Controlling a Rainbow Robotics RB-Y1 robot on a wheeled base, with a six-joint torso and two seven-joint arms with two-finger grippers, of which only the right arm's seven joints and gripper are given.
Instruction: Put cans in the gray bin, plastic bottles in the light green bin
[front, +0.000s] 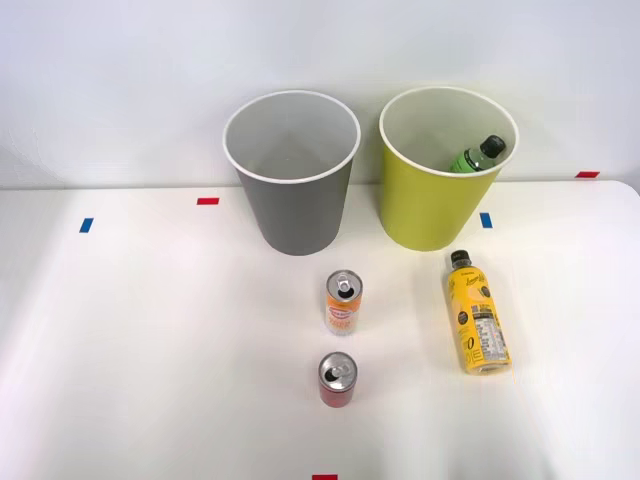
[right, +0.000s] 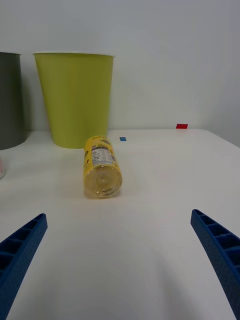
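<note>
Green bottle (front: 478, 155) was already in the light green bin (front: 432, 215); right gripper (right: 120, 240) spread wide and empty, lined up on the yellow-labelled bottle (right: 101, 167); next move probably called for closing in and clamping its body

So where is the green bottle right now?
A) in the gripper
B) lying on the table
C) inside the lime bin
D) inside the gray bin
C: the green bottle pokes up inside the lime bin, leaning on its inner wall, while the gray bin holds nothing that can be seen.
</note>
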